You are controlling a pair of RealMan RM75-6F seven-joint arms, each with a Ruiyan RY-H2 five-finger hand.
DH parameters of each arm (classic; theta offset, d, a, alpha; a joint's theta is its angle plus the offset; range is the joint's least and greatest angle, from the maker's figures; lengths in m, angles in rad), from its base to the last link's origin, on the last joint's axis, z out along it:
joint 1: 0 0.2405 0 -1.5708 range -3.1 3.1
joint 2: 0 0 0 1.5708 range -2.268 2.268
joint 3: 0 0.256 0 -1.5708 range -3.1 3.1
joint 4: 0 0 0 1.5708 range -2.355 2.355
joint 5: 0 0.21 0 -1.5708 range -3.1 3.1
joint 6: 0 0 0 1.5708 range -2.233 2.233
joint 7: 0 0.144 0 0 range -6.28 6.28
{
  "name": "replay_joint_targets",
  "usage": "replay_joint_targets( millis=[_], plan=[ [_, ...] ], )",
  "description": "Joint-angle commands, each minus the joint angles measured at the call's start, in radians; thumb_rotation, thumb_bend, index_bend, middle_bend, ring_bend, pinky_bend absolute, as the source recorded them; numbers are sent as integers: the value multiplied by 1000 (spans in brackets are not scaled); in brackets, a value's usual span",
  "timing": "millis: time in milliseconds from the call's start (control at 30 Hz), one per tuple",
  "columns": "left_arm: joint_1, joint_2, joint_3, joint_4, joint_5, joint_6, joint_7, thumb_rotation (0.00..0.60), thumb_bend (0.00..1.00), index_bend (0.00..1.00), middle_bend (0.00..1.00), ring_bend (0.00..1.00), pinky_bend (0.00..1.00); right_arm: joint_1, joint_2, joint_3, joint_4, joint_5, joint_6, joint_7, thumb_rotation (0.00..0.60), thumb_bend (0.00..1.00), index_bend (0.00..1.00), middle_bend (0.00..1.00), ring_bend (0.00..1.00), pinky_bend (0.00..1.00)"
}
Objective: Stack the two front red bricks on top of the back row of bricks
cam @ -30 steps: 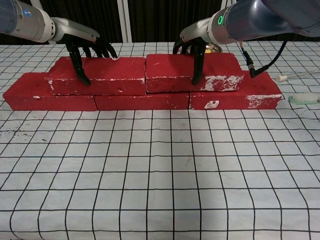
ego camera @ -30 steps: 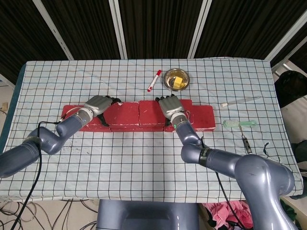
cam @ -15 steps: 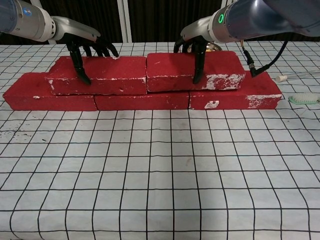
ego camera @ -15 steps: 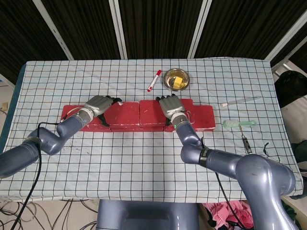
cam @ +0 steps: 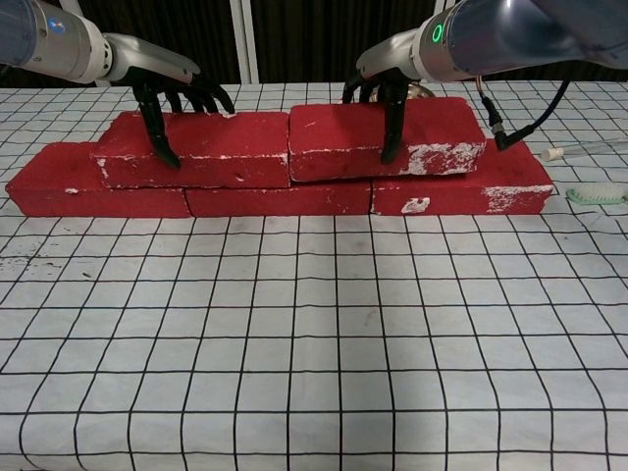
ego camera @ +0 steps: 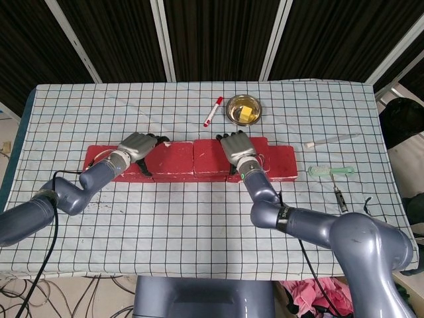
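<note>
From the head view, the left hand [ego camera: 136, 146] and right hand [ego camera: 236, 147] each clasp 1 of the 2 upper red bricks [ego camera: 173, 159] sitting on the back row of bricks [ego camera: 281, 163], just in front of the metal bowl [ego camera: 244, 109]. From the chest view, dark fingers [cam: 392, 123] hook down each upper brick's front face, the 2 bricks end to end and nearly touching above the 3-brick row.

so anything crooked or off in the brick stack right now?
Slightly. The right top brick sits tilted in the chest view, its right end riding higher than the left top brick beside it. Both have chipped, whitish lower edges. The bottom row looks straight.
</note>
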Motion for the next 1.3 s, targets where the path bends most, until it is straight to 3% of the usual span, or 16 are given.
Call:
replay_joint_targets(
  millis=[33, 400, 1300],
  plan=[
    [0, -2, 0, -3, -5, 1, 4, 600, 149, 98, 188, 101, 231, -2, 1, 0, -3, 3, 3, -3, 600, 0, 166, 201, 147, 125],
    [-1, -8, 3, 7, -25, 6, 27, 600, 68, 88, 185, 90, 231, -7, -2, 4, -1, 14, 3, -14, 600, 0, 150, 177, 118, 124],
    [-5, -15, 1, 18, -41, -4, 47, 600, 0, 84, 167, 67, 222, -18, -11, 5, 15, 15, -15, -23, 600, 0, 111, 121, 53, 124]
  ],
)
